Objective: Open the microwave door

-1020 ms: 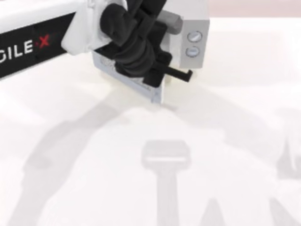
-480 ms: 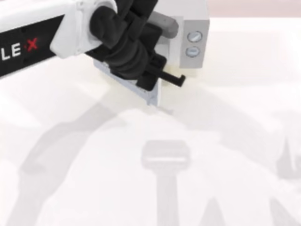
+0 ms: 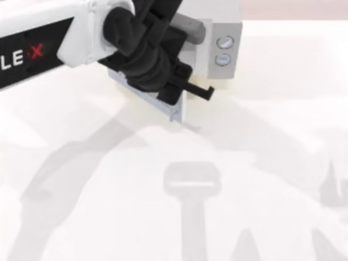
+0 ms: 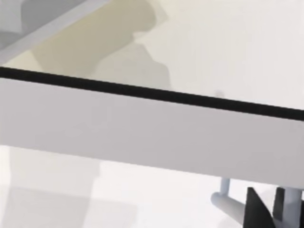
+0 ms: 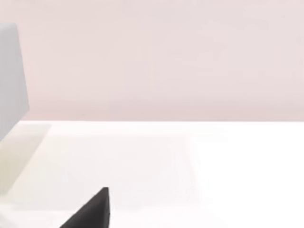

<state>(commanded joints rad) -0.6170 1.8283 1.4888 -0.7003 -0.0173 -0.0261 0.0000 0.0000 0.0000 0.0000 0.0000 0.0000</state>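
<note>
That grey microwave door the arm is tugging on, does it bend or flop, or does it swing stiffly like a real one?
The microwave door probably swings stiffly: in the top view it stands ajar from the microwave as one flat panel, its edge straight in the left wrist view. It likely pivots rather than slides, since one side stays at the body. The left gripper is at it.

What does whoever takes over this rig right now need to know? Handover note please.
Left gripper: at the microwave at the table's far edge, over the free edge of the microwave door; finger state not visible.
Right gripper: only a dark tip shows in its wrist view, parked off the top view.
Done: door swung partly out from the front; knobs panel exposed.
Left: swing the door wider, then withdraw.
</note>
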